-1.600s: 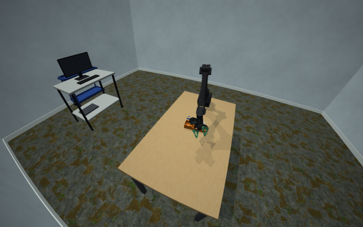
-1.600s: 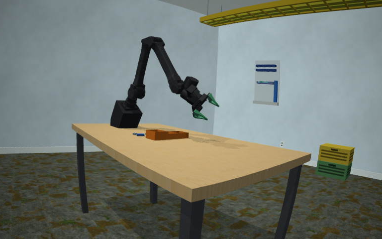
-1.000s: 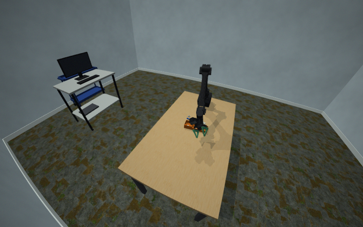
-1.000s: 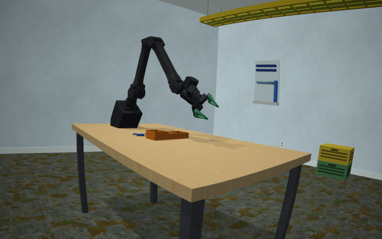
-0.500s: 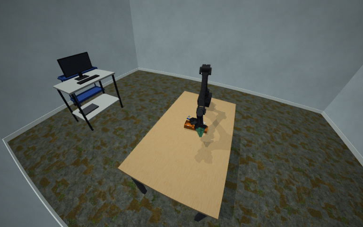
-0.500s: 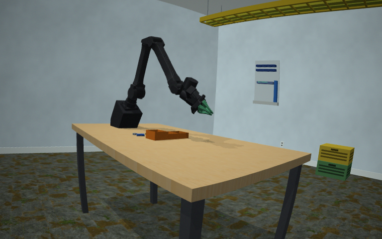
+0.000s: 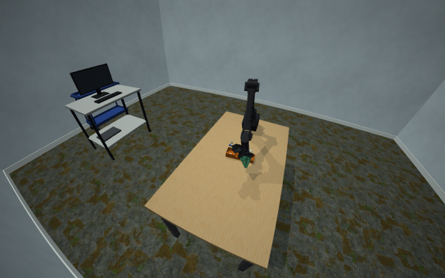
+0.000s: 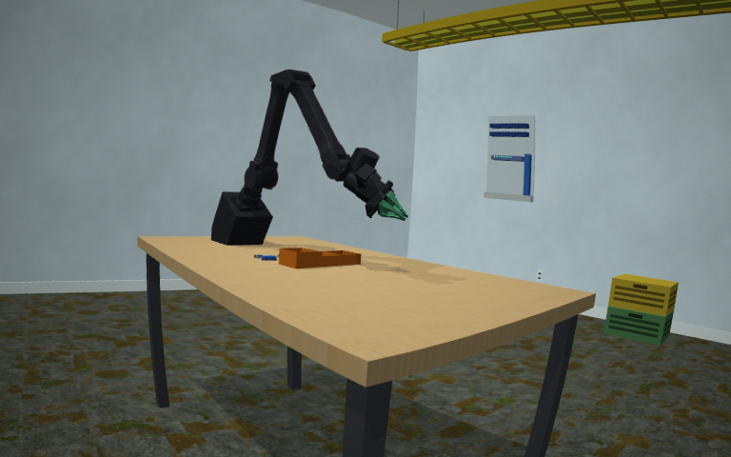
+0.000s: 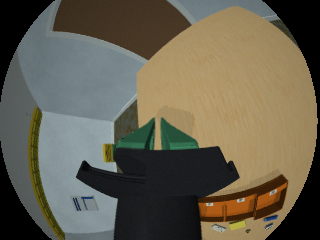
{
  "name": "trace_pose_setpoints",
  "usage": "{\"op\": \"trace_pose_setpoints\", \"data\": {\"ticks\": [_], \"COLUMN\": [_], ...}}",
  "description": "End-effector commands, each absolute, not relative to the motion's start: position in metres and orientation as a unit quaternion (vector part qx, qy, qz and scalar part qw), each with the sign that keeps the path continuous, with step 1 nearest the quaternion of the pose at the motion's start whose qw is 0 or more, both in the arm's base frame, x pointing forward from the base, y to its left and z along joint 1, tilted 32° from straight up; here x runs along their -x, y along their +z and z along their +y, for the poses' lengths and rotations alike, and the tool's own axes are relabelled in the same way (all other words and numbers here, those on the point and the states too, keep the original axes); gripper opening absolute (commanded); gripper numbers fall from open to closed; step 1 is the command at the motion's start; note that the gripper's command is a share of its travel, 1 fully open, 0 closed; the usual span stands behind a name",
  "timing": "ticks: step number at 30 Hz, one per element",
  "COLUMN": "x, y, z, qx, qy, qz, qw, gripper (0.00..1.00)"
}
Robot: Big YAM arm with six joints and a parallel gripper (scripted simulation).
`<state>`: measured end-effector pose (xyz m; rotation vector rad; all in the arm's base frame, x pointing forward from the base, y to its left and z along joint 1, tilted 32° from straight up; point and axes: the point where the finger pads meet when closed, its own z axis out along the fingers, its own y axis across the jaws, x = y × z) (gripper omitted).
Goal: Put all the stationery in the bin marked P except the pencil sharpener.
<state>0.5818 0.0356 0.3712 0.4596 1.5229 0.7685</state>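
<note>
My gripper (image 8: 395,211) has green fingers that are shut with nothing between them. It hangs in the air well above the table, past the right end of the orange bin (image 8: 320,257). It also shows in the top view (image 7: 245,160) and in the wrist view (image 9: 159,135). The orange bin (image 9: 243,203) is low and has divided compartments. A small blue thing (image 8: 265,257) lies on the table just left of the bin. In the wrist view, small yellow, white and blue things (image 9: 239,226) lie beside the bin; they are too small to name.
The arm's black base (image 8: 241,225) stands at the far end of the table. A desk with a monitor (image 7: 92,80) stands off to the left in the room. Yellow and green crates (image 8: 641,307) sit on the floor at the right.
</note>
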Motion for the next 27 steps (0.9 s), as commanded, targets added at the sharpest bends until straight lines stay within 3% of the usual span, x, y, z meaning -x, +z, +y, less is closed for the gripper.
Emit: {"op": "trace_pose_setpoints", "data": {"ticks": [1, 12, 15, 21, 23, 27], "x": [-0.584, -0.543, -0.526, -0.526, -0.53, -0.493], "y": [0.38, 0.475, 0.458, 0.403, 0.424, 0.4], "z": [0.036, 0.046, 0.021, 0.013, 0.015, -0.001], "qx": [-0.199, -0.182, -0.188, -0.198, -0.191, -0.192], "qy": [0.338, 0.346, 0.278, 0.271, 0.276, 0.22], "qz": [0.662, 0.639, 0.681, 0.708, 0.697, 0.74], "qw": [0.639, 0.662, 0.651, 0.621, 0.633, 0.607], "gripper": [0.08, 0.08, 0.08, 0.08, 0.08, 0.08]}}
